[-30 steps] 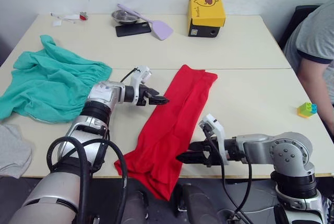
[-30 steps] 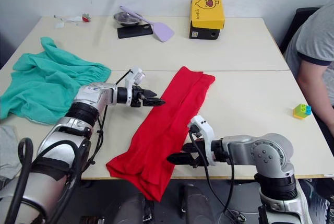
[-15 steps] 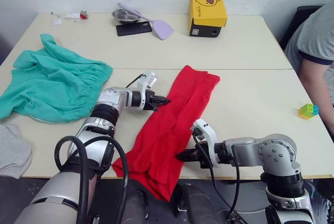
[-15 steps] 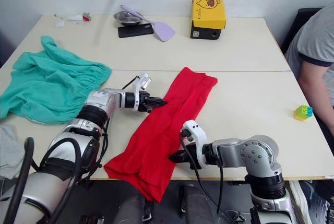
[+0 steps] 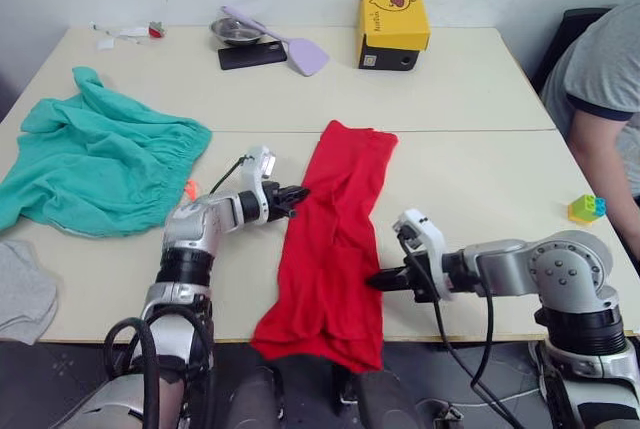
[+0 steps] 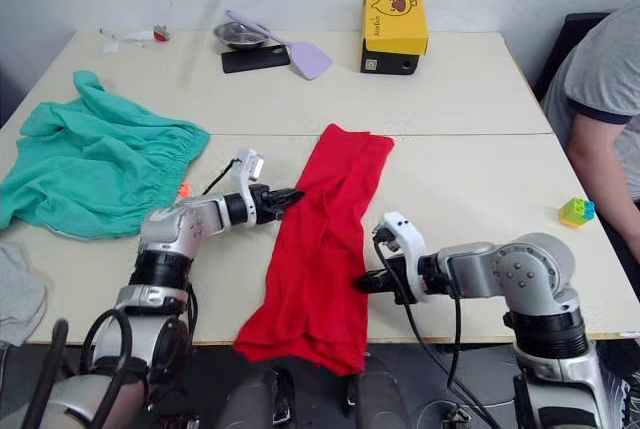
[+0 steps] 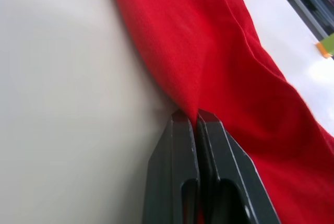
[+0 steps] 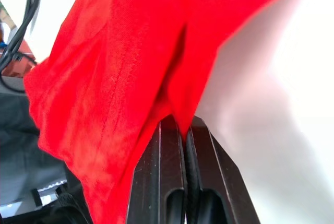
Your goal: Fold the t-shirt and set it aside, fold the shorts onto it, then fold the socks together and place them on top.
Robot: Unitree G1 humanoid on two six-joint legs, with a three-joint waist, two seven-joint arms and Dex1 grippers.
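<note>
The red t-shirt point(image 5: 335, 219) lies folded into a long strip across the table's middle, its near end hanging over the front edge. My left gripper point(image 5: 298, 192) is shut on the strip's left edge, pinching red cloth point(image 7: 209, 51) between its fingertips. My right gripper point(image 5: 372, 282) is shut on the right edge nearer the front, with red fabric point(image 8: 130, 67) clamped between its fingers. The teal-green shorts point(image 5: 95, 164) lie crumpled at the left, an orange drawstring end point(image 5: 188, 189) poking out. The grey socks point(image 5: 20, 289) rest at the front left corner.
A yellow box point(image 5: 394, 29), a black phone point(image 5: 254, 55), a metal bowl point(image 5: 236, 29) and a lilac spatula point(image 5: 300, 49) stand at the back. A small toy block point(image 5: 587, 208) sits at the right, near a seated person's arm point(image 5: 605, 149).
Both grippers closed from open onto the shirt's side edges. The red strip now lies straighter, its far end shifted left and its near end right.
</note>
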